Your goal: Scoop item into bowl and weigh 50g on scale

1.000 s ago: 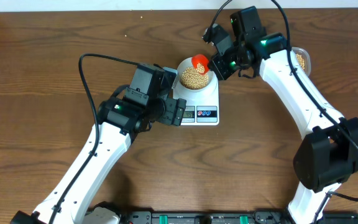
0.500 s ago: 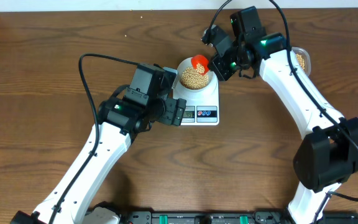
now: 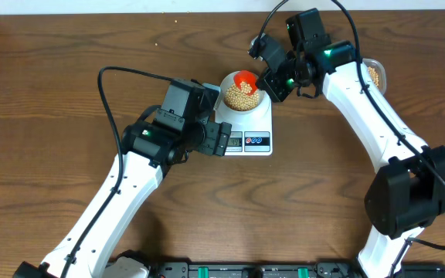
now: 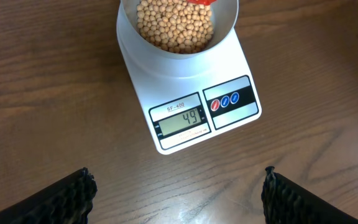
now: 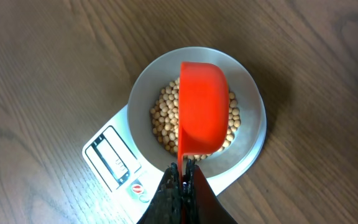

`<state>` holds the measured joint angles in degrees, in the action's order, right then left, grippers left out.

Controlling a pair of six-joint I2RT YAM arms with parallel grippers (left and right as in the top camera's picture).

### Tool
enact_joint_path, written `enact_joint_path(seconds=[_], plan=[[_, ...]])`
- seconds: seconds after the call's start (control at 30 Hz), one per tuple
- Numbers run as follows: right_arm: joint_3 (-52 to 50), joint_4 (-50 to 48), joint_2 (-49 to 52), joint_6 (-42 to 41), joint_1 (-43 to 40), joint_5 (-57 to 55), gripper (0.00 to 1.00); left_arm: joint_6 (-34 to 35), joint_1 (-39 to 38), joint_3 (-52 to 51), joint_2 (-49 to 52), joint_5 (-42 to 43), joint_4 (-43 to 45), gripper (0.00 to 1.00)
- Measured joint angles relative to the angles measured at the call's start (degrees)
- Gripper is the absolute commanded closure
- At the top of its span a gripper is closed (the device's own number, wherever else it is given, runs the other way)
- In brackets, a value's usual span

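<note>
Brown wood-grain desk (image 3: 52, 93), both arms reaching in toward its far middle. Right arm (image 3: 369, 108) comes up the right side and bends left; left arm (image 3: 122, 185) runs diagonally from the near left. White scale (image 3: 263, 122) lies flat on the desk between the two claws, its display end toward the near edge. Clear tub (image 3: 373, 75) sits at the far right, mostly hidden behind the right arm, with tan beans showing inside. Bowl (image 3: 229, 82) stands on the far half of the scale, about as wide as the platform, holding a heaped layer of beans (image 3: 239, 97) across its floor. Red scoop (image 3: 244, 78) hangs over the far side of the bowl, above the beans; in the right wrist view its smooth outer side (image 5: 202, 106) faces the camera and covers much of the bowl's middle, so its contents cannot be told. Right claw (image 5: 183, 177) is pinched tight on the scoop's thin handle, fingers nearly meeting. Left claw (image 4: 178, 177) is spread wide with nothing in it, hovering just left of the scale, fingers either side of the view. Display (image 4: 182, 119) reads 49. Red and blue buttons (image 4: 224, 101) sit side by side just right of it.
</note>
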<state>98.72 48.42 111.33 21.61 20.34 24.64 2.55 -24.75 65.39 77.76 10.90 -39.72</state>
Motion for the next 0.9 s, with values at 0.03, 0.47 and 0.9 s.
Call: enact_joint_path(seconds=[0.03,0.47,0.9], plan=[[0.0,0.0,0.0,0.0,0.0,0.0,0.99,0.0,0.0,0.0,0.0,0.0,0.0,0.12],[0.0,-0.5,0.0,-0.3,0.1,-1.4,0.99,0.0,0.0,0.0,0.0,0.0,0.0,0.12],[0.0,-0.8,0.0,-0.9,0.5,-0.3,0.99,0.0,0.0,0.0,0.0,0.0,0.0,0.12]])
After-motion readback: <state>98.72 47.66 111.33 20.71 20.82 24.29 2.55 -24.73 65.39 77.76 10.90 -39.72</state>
